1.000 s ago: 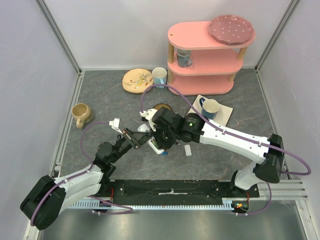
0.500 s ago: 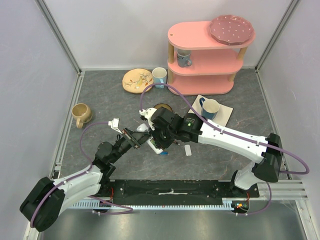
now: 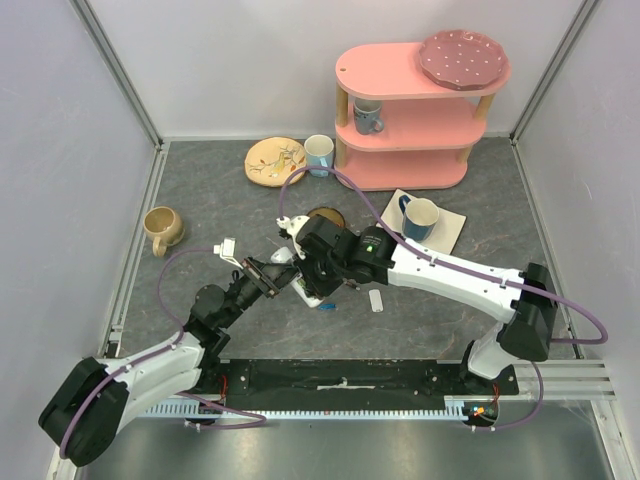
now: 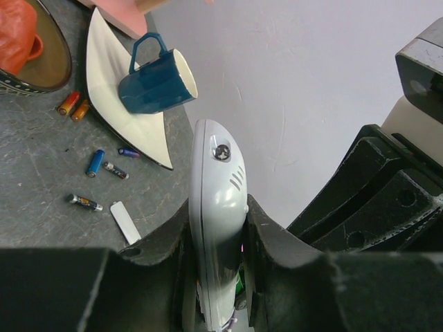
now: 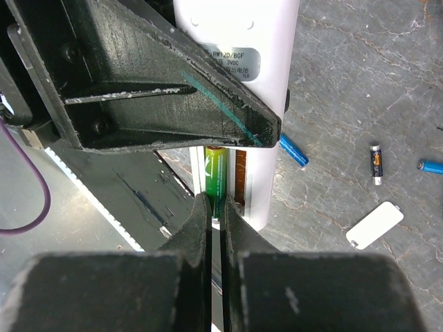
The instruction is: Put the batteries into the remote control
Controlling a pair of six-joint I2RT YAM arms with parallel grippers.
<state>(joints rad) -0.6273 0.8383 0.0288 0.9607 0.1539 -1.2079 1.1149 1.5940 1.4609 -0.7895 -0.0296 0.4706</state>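
This is looking like a robotics lab's test cell, not a home. White panel walls in aluminium framing are boxing in a grey tabletop. The left arm and right arm, trailing purple cables, are standing bolted to a black rail at the near edge. A pink three-tier shelf, a tan mug and a floral plate are probably serving as staged household props.

The remote control is smooth, glossy white plastic; the table is matt, mottled grey, stone-like.
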